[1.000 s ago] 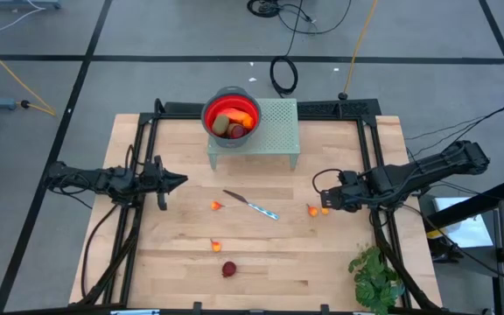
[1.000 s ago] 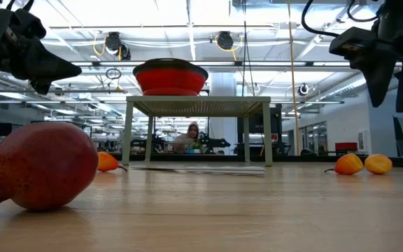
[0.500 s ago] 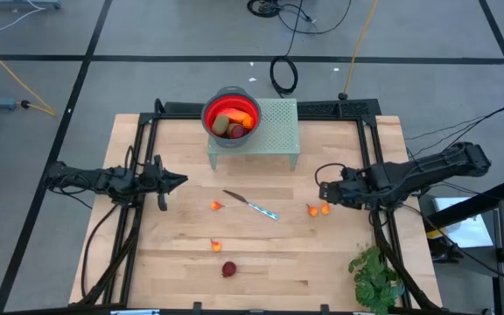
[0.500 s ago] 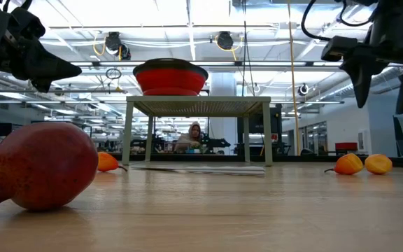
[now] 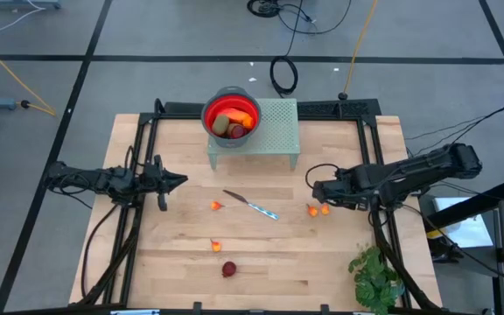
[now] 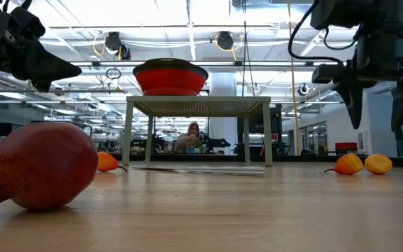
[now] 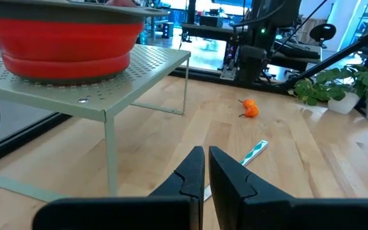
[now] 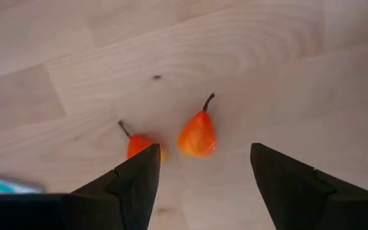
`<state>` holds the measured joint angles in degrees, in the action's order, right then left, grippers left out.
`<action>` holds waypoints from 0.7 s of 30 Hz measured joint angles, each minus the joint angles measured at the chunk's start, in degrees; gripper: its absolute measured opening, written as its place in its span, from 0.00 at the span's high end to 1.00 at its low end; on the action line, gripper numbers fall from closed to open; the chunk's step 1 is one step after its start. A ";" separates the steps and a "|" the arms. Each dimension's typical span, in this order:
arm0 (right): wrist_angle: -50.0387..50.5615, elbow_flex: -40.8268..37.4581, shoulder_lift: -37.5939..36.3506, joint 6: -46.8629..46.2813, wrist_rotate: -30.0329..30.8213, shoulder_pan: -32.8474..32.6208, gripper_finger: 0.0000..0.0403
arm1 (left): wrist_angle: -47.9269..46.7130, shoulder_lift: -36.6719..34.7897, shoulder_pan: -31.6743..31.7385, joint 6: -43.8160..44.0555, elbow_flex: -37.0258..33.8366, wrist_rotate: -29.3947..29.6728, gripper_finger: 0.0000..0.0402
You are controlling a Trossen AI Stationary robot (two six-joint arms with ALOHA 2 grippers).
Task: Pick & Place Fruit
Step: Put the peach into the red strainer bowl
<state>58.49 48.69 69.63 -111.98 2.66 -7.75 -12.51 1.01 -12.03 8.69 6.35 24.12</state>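
Note:
Two tiny orange fruits (image 8: 197,135) (image 8: 140,145) lie side by side on the wooden table (image 5: 339,262), right of centre. My right gripper (image 8: 203,167) hangs open above them and points down; one fruit is below the gap, the other by one fingertip. In the low view its fingers (image 6: 377,126) stand clear above both fruits (image 6: 348,164). More fruit lies loose: two orange pieces (image 5: 216,206) (image 5: 215,246) and a dark red round one (image 5: 229,269). My left gripper (image 7: 206,167) is shut and level at the table's left side.
A red bowl (image 5: 231,114) holding fruit stands on a pale green perforated rack (image 5: 278,127) at the far middle. A thin knife (image 5: 252,206) lies mid-table. A green plant (image 5: 376,276) sits at the near right corner. Black frame rails run along both sides.
My right gripper has gone toward the table's left edge and down, over the two orange fruits, rolling a little. Its fingers have spread wider. The fruits have stayed where they were.

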 joint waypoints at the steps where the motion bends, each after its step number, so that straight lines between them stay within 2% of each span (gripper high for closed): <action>1: -0.01 0.00 0.59 0.03 -0.16 0.15 0.42 | 0.00 0.01 0.00 0.00 0.00 0.00 0.95; 7: -0.48 0.00 3.67 0.12 -2.77 0.36 0.41 | 0.00 0.01 0.00 -0.01 0.00 0.00 0.95; 16: -3.50 -0.24 7.26 -2.82 -2.75 0.35 0.41 | 0.00 -0.01 0.00 -1.05 0.00 -0.02 0.95; 21: -12.69 -5.15 7.71 -5.09 -2.95 0.33 0.41 | 0.00 0.01 0.02 -1.05 0.00 -0.02 0.95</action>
<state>45.80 43.54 77.34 -117.07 -0.29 -7.42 -12.51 1.02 -12.01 7.64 6.35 24.10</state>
